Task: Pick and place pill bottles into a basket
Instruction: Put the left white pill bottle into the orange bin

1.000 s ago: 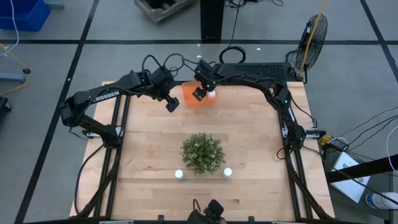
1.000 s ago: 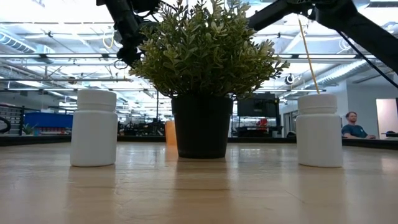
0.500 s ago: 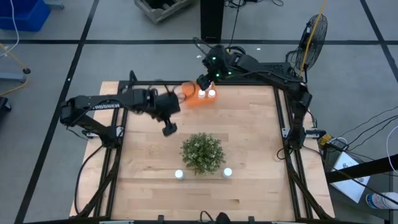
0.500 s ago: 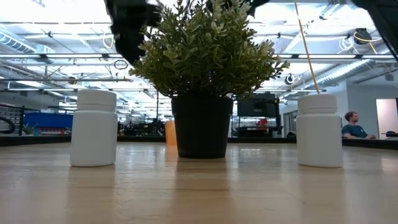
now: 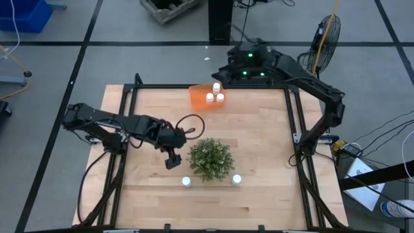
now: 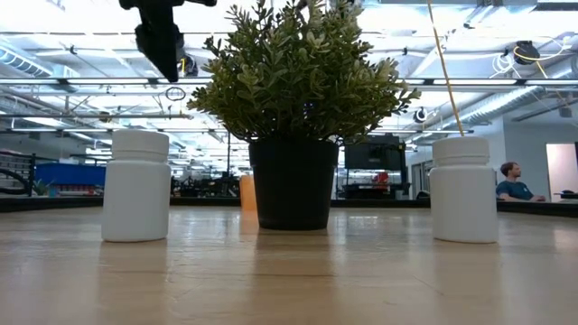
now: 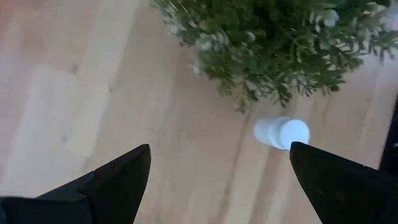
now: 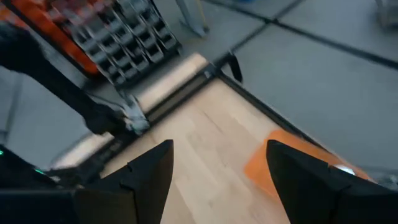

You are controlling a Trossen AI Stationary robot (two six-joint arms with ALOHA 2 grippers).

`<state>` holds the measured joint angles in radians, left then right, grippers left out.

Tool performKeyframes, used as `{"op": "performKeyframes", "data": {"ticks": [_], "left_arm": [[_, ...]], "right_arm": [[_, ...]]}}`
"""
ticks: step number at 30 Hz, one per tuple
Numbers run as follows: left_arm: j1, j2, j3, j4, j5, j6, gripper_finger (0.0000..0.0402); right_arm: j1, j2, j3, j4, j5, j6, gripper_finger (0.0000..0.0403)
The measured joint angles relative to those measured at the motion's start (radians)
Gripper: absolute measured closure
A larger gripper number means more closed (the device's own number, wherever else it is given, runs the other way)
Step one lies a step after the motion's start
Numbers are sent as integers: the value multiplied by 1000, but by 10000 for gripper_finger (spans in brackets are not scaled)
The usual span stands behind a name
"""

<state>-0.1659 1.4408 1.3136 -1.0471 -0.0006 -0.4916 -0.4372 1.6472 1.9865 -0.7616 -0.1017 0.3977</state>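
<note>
Three white pill bottles [image 5: 209,98] stand in the orange basket [image 5: 197,97] at the table's far edge. Two more stand on the table near the front, one left [image 5: 186,182] and one right [image 5: 237,179] of the green plant [image 5: 211,158]. My left gripper [image 5: 172,160] hovers open and empty just left of the plant. Its wrist view shows the left bottle [image 7: 281,132] below, between the fingers [image 7: 118,180]. My right gripper [image 5: 222,72] is open and empty, raised beyond the basket at the far edge. The basket also shows in the right wrist view [image 8: 273,163].
The potted plant [image 6: 293,108] stands between the two front bottles [image 6: 135,185] [image 6: 463,188] and close to my left gripper [image 6: 161,41]. Bare wood [image 5: 259,136] lies between plant and basket. A black frame rail [image 5: 294,129] runs along the table's sides.
My left gripper has swung from beside the basket toward the table's near edge, ending just left of the plant above the left front bottle. My right gripper has drawn back from over the basket toward the far edge, uncovering the bottles inside.
</note>
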Motion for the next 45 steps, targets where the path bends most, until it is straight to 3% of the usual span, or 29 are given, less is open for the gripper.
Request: {"op": "performKeyframes", "data": {"ticks": [8, 15, 22, 26, 45], "left_arm": [[-54, 83, 0, 15, 43, -137, 11], [-159, 180, -1, 46, 49, -115, 11], [-243, 234, -1, 166, 42, -147, 11], [-254, 267, -1, 188, 9, -158, 11], [-255, 369, 0, 252, 10, -114, 11]], "right_arm": [[9, -71, 0, 100, 0, 40, 156], [9, -75, 0, 140, -8, 86, 154], [12, -75, 0, 131, -90, 84, 155], [28, -78, 0, 134, -138, 75, 155], [87, -91, 0, 129, -139, 43, 155]]}}
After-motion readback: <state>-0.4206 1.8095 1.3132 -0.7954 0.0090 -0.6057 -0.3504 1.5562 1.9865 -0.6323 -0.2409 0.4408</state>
